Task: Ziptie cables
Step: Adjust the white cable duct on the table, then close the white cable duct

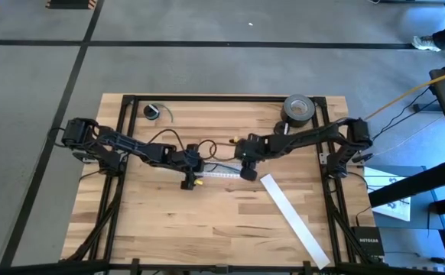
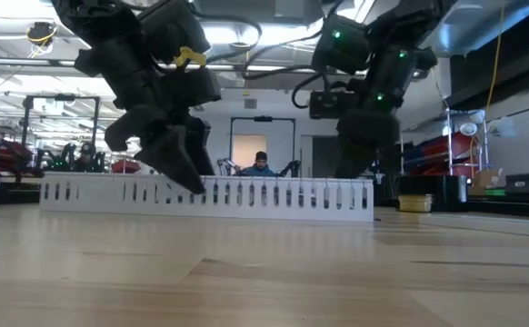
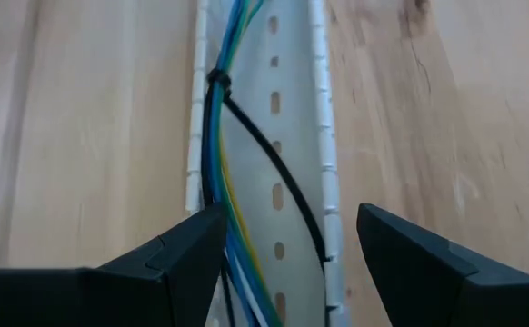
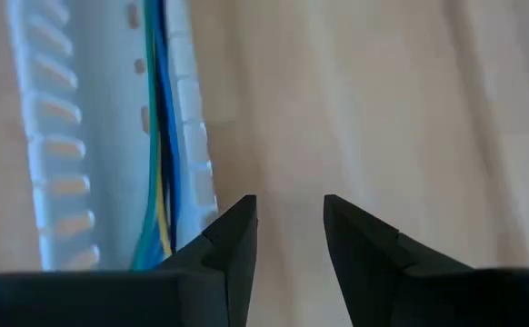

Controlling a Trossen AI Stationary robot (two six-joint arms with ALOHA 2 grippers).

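Both arms reach inward; left end effector (image 3: pixel 287 250) half open, right end effector (image 4: pixel 290 236) narrowly parted.

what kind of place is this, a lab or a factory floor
Probably a robotics lab or workshop. A wooden work table stands on a grey concrete floor marked with black tape lines, and the low view shows open ceiling lights, equipment racks and a person seated behind.

Cables (image 3: pixel 221 173) bundled in white channel (image 3: pixel 292 163); ziptie (image 3: pixel 274 173) looped around.
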